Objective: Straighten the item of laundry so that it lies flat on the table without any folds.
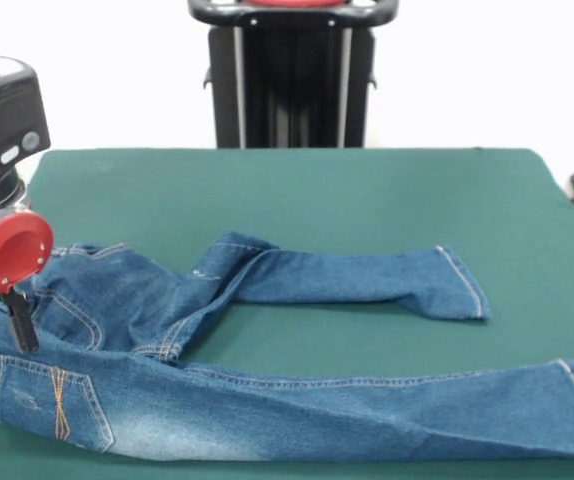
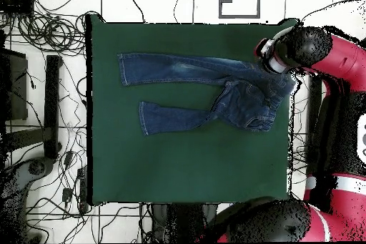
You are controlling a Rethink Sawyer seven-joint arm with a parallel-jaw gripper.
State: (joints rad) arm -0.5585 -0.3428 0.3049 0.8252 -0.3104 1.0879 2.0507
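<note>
I've got the fingers (image 1: 17, 325) up above the faded blue denim jeans' (image 1: 267, 390) waistband, far leg crumpled on the green felt bench (image 1: 297, 190); grip open.

White wall (image 1: 117, 70), pale tiled floor (image 2: 179, 1) w/ tangled cables (image 2: 43, 33)
</note>
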